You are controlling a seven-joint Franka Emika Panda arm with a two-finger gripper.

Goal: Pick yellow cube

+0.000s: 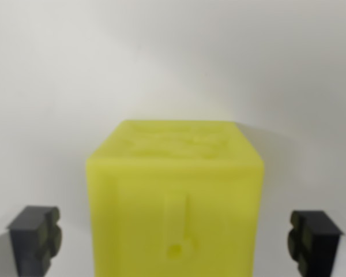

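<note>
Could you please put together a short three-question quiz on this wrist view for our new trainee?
1. True or false: the fingers are already pressed against the sides of the yellow cube.
2. Multiple choice: where does the cube lie relative to the gripper? A) outside the finger at the wrist view's left; B) between the two fingers; C) outside the finger at the wrist view's right.
3. Short answer: what kind of surface lies around the cube?

Key
1. False: a gap shows on each side.
2. B.
3. A plain white surface, with nothing else visible on it.
</note>
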